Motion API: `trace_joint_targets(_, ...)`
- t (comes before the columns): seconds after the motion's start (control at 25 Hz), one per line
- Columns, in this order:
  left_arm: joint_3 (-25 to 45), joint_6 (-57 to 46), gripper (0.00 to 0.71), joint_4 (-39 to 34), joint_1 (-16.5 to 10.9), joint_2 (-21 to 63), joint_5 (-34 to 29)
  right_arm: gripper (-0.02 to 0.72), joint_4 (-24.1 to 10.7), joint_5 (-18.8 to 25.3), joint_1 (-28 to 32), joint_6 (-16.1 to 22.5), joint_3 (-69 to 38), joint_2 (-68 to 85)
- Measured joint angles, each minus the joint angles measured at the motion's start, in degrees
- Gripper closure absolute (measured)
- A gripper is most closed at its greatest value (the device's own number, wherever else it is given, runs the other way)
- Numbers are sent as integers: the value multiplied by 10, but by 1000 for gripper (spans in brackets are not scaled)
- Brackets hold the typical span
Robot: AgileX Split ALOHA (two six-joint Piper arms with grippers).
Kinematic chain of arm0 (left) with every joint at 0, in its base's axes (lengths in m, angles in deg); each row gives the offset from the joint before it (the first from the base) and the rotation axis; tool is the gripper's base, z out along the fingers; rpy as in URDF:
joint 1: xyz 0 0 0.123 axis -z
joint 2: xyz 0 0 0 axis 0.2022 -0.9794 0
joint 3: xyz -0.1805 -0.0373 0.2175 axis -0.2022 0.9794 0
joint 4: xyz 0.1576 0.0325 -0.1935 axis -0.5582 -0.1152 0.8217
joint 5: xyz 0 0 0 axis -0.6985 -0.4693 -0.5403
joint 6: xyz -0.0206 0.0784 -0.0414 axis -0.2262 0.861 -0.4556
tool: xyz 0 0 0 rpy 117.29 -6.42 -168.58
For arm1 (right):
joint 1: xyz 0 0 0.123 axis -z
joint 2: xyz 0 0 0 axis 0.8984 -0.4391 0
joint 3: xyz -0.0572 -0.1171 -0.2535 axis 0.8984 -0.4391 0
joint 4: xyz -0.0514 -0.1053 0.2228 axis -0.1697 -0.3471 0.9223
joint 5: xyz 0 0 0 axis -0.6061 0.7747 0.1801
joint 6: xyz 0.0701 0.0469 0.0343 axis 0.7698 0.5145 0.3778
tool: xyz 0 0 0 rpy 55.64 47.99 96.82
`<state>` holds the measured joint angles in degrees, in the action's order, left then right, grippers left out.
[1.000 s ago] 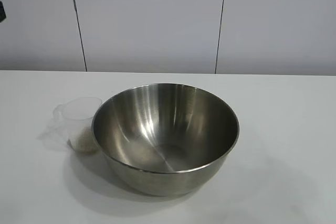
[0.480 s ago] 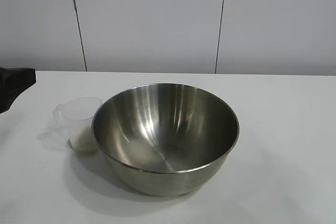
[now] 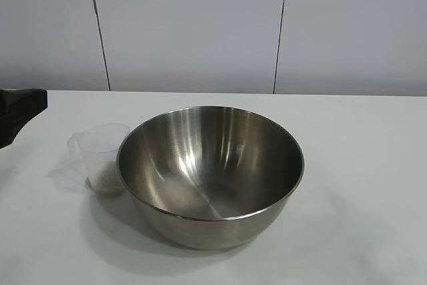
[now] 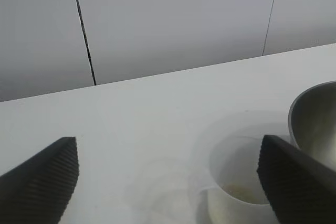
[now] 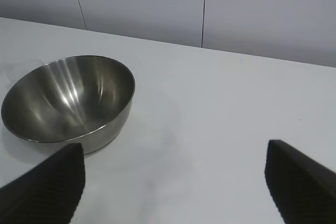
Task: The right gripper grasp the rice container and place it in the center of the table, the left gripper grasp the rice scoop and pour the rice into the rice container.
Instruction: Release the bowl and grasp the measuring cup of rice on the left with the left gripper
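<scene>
The rice container (image 3: 200,228), a big shiny steel bowl, stands empty at the middle of the white table (image 3: 360,165). The rice scoop (image 3: 101,148), a small clear cup, stands upright against its left side, with rice (image 3: 107,179) in the bottom. A black finger (image 3: 21,106) of my left gripper shows at the left edge, apart from the scoop. In the left wrist view the left gripper (image 4: 168,182) is open and empty, with the rice scoop (image 4: 233,182) near one finger and the rice container (image 4: 315,124) behind it. My right gripper (image 5: 173,182) is open and empty, away from the rice container (image 5: 113,121).
A pale panelled wall (image 3: 200,25) runs along the table's far edge. Bare tabletop lies right of the bowl and in front of it.
The left gripper has come into the exterior view from the left edge and then barely moved. Bowl and scoop have stayed in place.
</scene>
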<state>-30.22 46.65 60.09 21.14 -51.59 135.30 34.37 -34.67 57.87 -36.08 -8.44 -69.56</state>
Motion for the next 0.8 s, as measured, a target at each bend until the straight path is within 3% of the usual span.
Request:
trace_joint_targets(0.44, -29, 20, 47, 0, 0, -149, 2, 65, 0, -1, 0, 0, 0, 0)
trace_joint_targets(0.8, -64, 21, 47, 1, 0, -204, 4, 65, 2, -1, 0, 0, 0, 0)
